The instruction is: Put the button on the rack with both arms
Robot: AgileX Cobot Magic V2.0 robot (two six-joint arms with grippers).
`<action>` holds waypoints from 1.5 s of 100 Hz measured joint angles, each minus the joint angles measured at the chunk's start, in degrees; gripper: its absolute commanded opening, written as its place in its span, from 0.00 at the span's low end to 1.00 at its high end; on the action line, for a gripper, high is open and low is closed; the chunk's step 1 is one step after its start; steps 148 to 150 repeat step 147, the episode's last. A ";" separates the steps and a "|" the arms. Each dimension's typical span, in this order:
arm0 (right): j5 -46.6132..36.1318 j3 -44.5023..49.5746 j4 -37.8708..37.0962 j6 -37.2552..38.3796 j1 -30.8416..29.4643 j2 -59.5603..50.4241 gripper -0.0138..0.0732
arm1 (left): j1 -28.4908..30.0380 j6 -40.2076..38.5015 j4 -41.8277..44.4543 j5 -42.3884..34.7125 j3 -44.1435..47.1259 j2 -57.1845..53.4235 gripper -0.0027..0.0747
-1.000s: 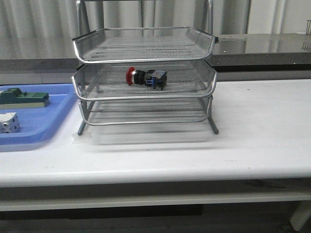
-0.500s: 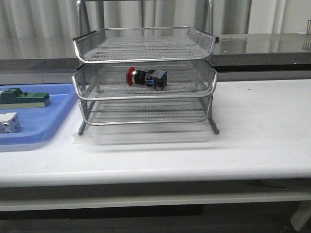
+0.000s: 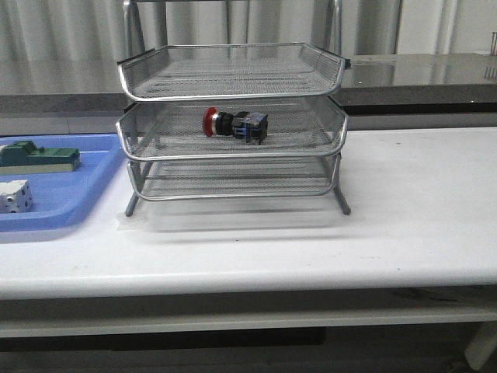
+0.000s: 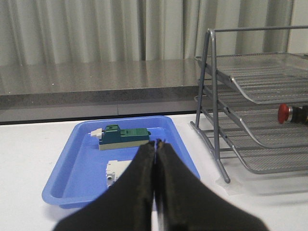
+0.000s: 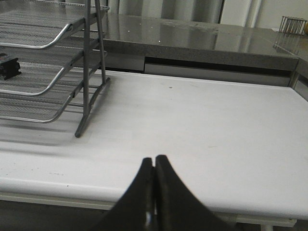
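A: Front view: the button point(image 3: 234, 124) lies on its side in the rack point(image 3: 231, 124)'s middle tray. No arms show.

B: Left wrist: left pincer point(image 4: 155, 144) pressed together, empty; button up to its right.

A: Right wrist: right pincer point(image 5: 154, 161) also closed, empty, rack leftward. Placing looks done.

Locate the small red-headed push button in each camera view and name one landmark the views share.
Front view: the red-headed push button lies on its side in the middle tier.
Left wrist view: only its red head shows at the frame edge.
Right wrist view: only its dark block end shows.
Shared landmark: the silver wire-mesh rack.
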 measured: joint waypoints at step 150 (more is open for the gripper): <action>0.00 0.00 0.00 0.00 0.00 0.00 0.09 | 0.00 0.00 -2.34 -0.11 0.00 0.00 0.01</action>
